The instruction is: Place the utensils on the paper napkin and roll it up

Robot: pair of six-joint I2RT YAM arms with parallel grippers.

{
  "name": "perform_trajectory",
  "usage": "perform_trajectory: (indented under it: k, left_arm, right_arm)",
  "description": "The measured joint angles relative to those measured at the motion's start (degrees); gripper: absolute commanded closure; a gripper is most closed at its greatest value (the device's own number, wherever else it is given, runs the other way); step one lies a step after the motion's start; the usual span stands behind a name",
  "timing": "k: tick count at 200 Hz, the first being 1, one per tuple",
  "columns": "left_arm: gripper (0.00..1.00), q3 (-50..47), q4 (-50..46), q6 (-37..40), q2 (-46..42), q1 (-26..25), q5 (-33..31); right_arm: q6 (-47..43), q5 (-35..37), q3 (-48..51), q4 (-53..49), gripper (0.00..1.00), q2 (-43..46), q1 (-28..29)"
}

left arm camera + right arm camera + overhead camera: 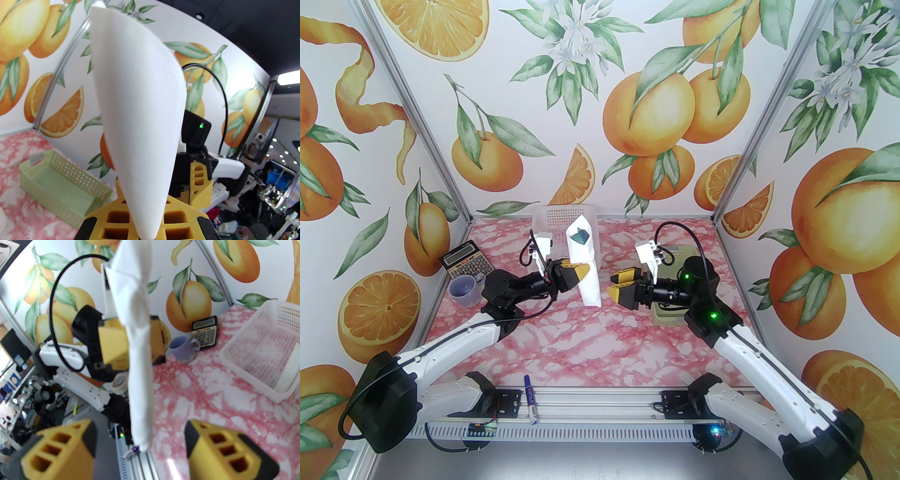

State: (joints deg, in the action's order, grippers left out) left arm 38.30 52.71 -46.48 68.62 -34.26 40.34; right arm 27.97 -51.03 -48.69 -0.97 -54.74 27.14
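One rolled paper napkin [591,289] — pinched by left gripper [583,271] | right gripper [615,287] agape

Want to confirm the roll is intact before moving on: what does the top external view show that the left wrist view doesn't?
Top external adds: teal utensils peeking from the upper end of the rolled paper napkin, and the right gripper open, apart from the roll. Left wrist adds: the green basket seen inside, bare where visible. Both: the napkin rolled and pinched in the shut left gripper.
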Motion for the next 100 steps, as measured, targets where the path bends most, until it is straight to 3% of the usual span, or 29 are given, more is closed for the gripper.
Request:
perform_trajectory:
  k: [37,100]
  left_arm:
    - [1.0,0.0,-2.19,0.68,0.0,-0.04,-0.37]
    - [1.0,0.0,-2.49,1.44,0.0,-0.81,-0.96]
  right_arm:
    - [-4.13,4.85,-4.39,-7.52,0.37,-1.31,4.42]
    - [-7.06,8.94,-8.22,-9.53,0.4,-8.48,7.98]
